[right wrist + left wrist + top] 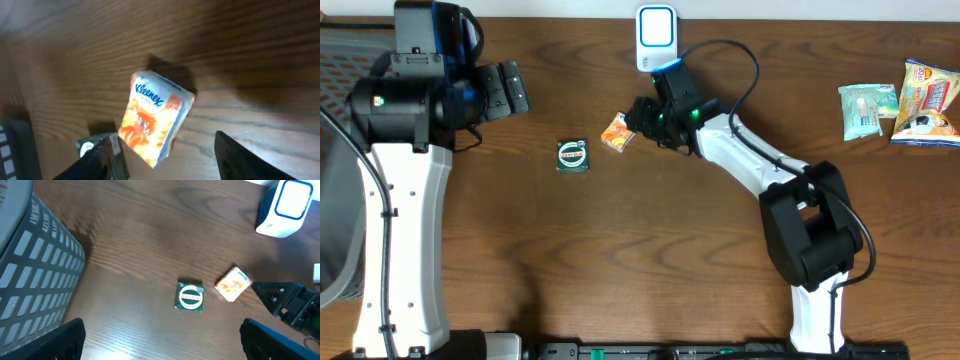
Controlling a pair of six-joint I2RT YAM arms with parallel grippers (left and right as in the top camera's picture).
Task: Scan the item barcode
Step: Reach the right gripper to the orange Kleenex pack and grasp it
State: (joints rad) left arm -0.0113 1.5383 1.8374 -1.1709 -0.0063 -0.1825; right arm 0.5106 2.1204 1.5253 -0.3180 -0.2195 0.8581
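Orange-and-white Kleenex tissue pack (pixel 156 119) lies flat on the brown wooden table (pixel 620 260), just ahead of the right gripper (pixel 636 120) and between its two fingers in the wrist view. We count one tissue pack, one green square packet (pixel 572 156), one white-and-blue scanner (pixel 656 38) and two snack bags (pixel 900 105). Right jaws stand apart, flanking the pack, not clamped on it. Left gripper (pixel 510 90) gapes wide, holding nothing.
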